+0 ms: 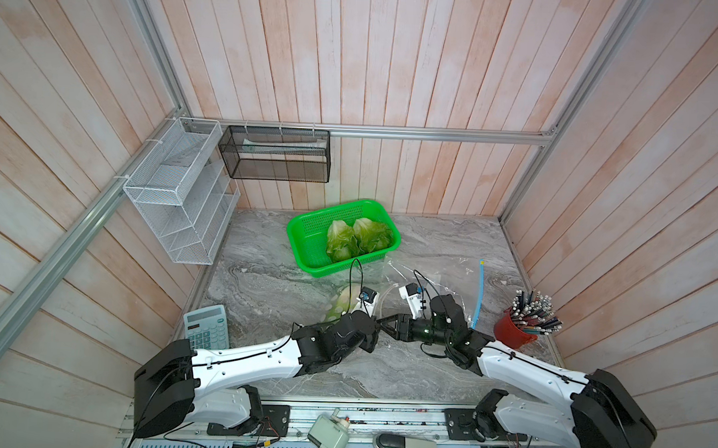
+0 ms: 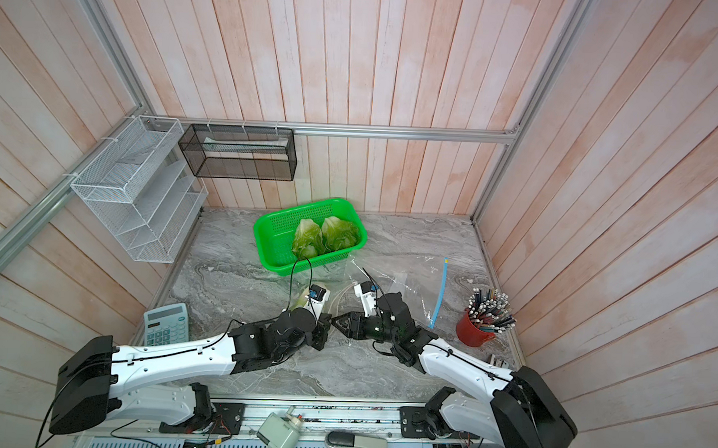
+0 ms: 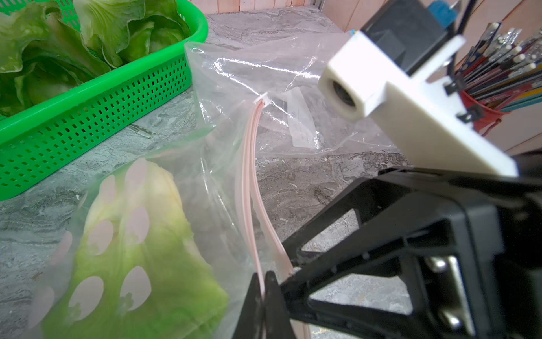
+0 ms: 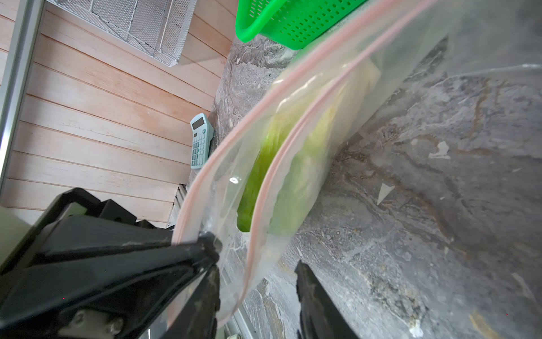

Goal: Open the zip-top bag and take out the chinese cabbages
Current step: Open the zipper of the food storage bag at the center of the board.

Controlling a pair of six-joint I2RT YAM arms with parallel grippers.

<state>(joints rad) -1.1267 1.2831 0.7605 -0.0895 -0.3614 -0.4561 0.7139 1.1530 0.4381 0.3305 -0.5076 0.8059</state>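
Calculator (image 1: 206,326), red pen cup (image 1: 511,330), green basket (image 1: 309,248)

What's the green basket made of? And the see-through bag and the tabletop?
The green basket looks like glossy moulded plastic, with rows of small holes. The bag seems thin clear plastic film, crinkly and shiny, with a pink zip strip. The tabletop has grey swirly veins like marble, maybe only a printed pattern.

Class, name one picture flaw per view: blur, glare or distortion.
Both top views: wall planks splay, wide-angle distortion. Left wrist view: glare streaks on the clear plastic bag; white camera mount soft. Right wrist view: bagged chinese cabbage smeared.
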